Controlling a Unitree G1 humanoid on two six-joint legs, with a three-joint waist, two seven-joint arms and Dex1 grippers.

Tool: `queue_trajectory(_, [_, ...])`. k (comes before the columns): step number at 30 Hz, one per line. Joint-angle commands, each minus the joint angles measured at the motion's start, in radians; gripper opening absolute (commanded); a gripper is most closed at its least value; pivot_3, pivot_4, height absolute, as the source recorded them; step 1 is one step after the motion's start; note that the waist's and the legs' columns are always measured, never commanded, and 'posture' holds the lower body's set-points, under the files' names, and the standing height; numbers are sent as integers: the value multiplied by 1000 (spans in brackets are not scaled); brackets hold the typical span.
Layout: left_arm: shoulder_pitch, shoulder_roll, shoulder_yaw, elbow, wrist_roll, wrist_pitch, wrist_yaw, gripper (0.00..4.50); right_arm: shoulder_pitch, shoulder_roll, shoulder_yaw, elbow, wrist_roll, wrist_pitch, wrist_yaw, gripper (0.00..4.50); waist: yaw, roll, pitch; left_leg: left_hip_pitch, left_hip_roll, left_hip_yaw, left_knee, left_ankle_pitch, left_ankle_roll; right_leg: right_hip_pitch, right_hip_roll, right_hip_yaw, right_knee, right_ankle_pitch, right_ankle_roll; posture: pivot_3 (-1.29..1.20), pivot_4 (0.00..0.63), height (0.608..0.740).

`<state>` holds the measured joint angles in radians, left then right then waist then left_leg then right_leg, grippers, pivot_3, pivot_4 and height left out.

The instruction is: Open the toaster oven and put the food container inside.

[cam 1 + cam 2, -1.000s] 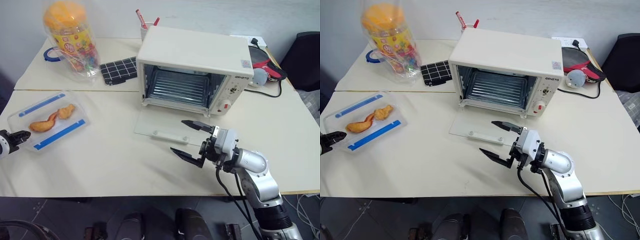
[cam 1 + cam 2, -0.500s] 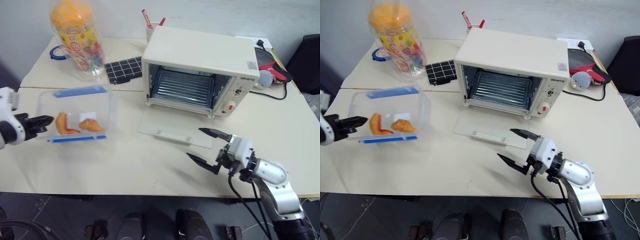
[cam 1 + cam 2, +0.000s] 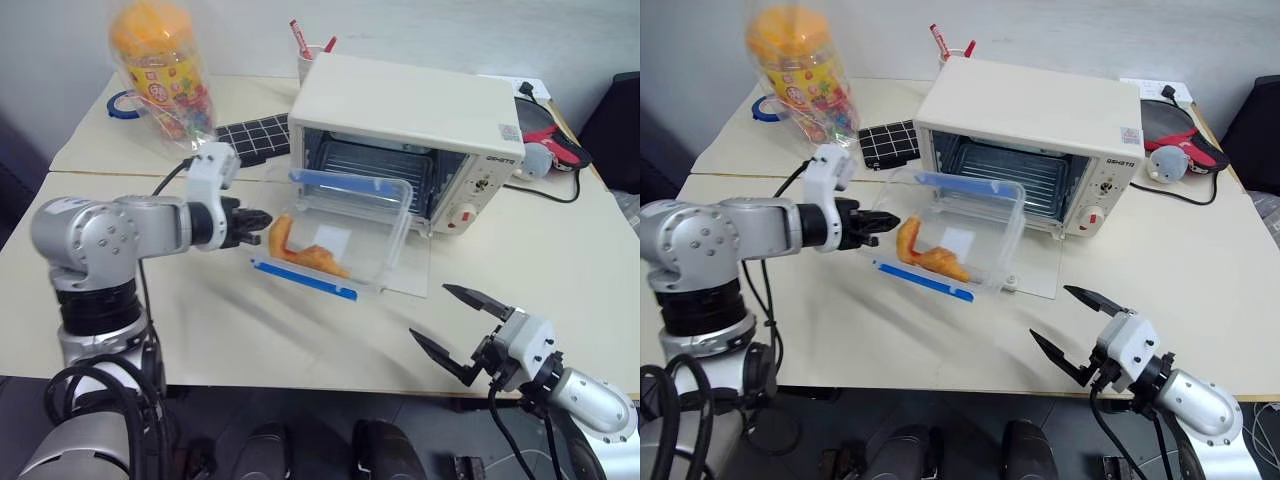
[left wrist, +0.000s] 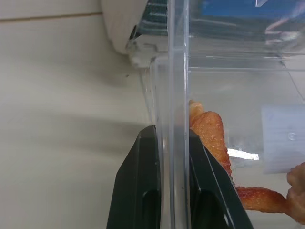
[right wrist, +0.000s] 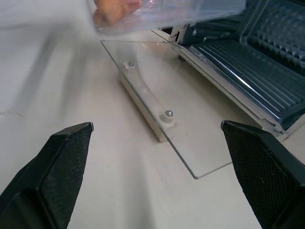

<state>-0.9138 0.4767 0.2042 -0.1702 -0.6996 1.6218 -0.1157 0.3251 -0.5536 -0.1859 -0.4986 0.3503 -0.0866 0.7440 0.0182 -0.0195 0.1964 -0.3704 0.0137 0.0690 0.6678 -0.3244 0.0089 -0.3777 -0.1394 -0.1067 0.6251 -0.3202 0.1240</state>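
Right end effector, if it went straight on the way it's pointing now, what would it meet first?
Most likely the glass door of the toaster oven, lying flat on the table ahead of the open right end effector. The food container hangs higher up; depth is uncertain.

cream table point(image 3: 230, 330), toaster oven point(image 3: 410, 130), orange-lidded jar point(image 3: 160, 70)

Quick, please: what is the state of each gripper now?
Left gripper: shut on the food container, pinching its clear wall.
Right gripper: open, holding nothing.
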Motion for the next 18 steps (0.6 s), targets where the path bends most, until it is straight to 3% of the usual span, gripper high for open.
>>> queue_trajectory(1, [-71,-30,-20,33,62,-29,12,147,30,17,-26,-75,-15,-6,-44,4500,3,0,0,0,0,0,0,0,0,0,1,0,0,0,0,0,150,740])
queue_trajectory(8, [-95,-92,-83,104,139,-107,-3,147,58,37,-33,-119,-23,2,-100,4500,6,0,0,0,0,0,0,0,0,0,0,0,-1,0,0,0,150,740])
queue_trajectory(13, [-102,-149,-138,153,205,-189,6,147,141,42,-105,-166,-6,6,-127,4500,11,0,0,-1,0,-1,0,0,0,0,1,-1,-1,0,0,0,150,740])
queue_trajectory(18, [-101,-161,-163,175,240,-237,-15,1646,145,46,-112,-183,-8,18,-146,4500,7,0,0,0,0,0,1,0,0,1,1,-1,-1,0,0,0,150,740])
